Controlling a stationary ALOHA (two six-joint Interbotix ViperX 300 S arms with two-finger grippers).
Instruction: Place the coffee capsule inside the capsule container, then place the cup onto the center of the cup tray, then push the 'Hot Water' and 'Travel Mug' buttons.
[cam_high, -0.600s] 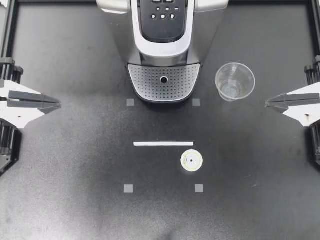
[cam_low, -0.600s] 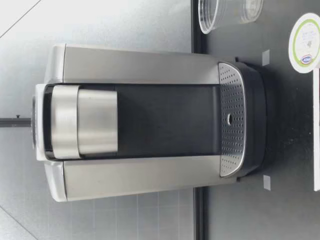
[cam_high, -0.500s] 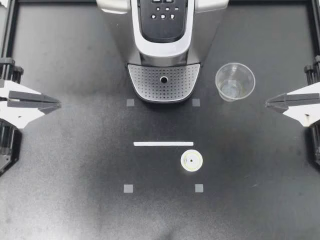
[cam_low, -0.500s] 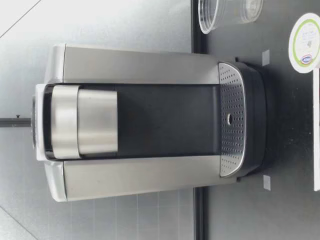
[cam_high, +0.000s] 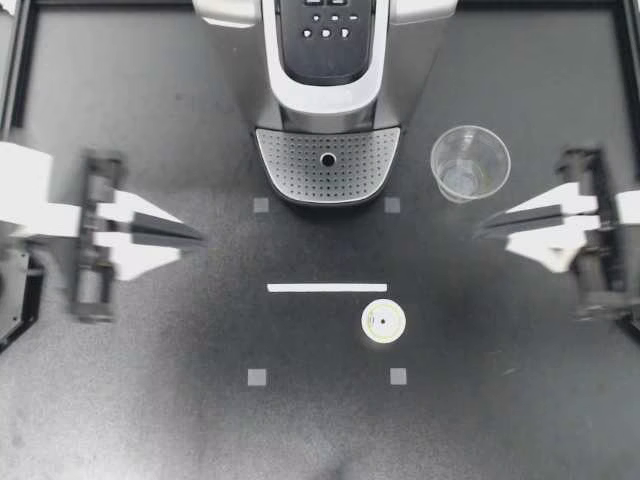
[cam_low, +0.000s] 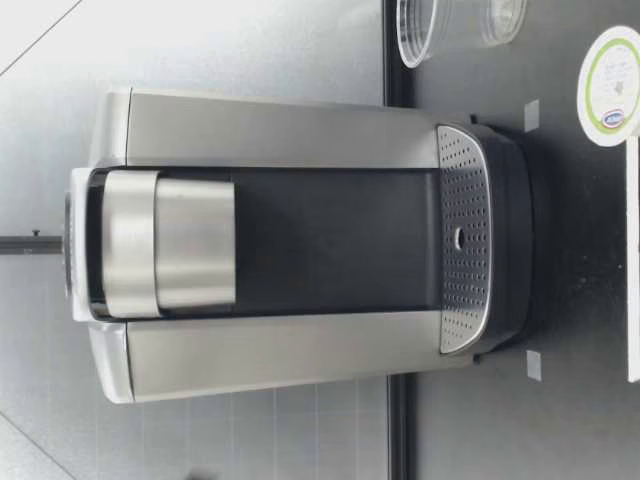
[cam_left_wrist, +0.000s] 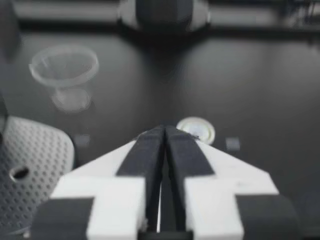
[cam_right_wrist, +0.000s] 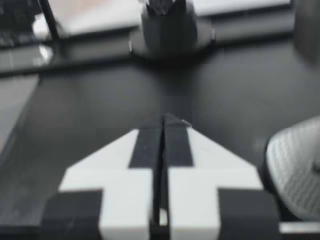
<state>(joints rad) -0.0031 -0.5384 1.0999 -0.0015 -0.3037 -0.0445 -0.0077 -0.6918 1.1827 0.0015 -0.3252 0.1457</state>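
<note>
A white coffee capsule (cam_high: 383, 322) lies foil-up on the table in front of the coffee machine (cam_high: 327, 60); it also shows in the low view (cam_low: 609, 85) and just past my left fingertips (cam_left_wrist: 196, 129). A clear plastic cup (cam_high: 469, 163) stands upright beside the machine's perforated cup tray (cam_high: 327, 165), seen too in the left wrist view (cam_left_wrist: 65, 75) and the low view (cam_low: 455, 25). My left gripper (cam_high: 197, 237) is shut and empty, left of the tray. My right gripper (cam_high: 482, 227) is shut and empty, just below the cup. The button panel (cam_high: 325, 25) sits on the machine's top.
A white strip (cam_high: 327, 287) lies on the table just behind the capsule. Small grey square markers (cam_high: 257, 377) mark out a rectangle in front of the machine. A black frame rail (cam_high: 15, 60) borders the table's sides.
Both arms have swung inward from the table's edges toward the middle. Their grippers remain shut. The capsule and the cup have not moved.
</note>
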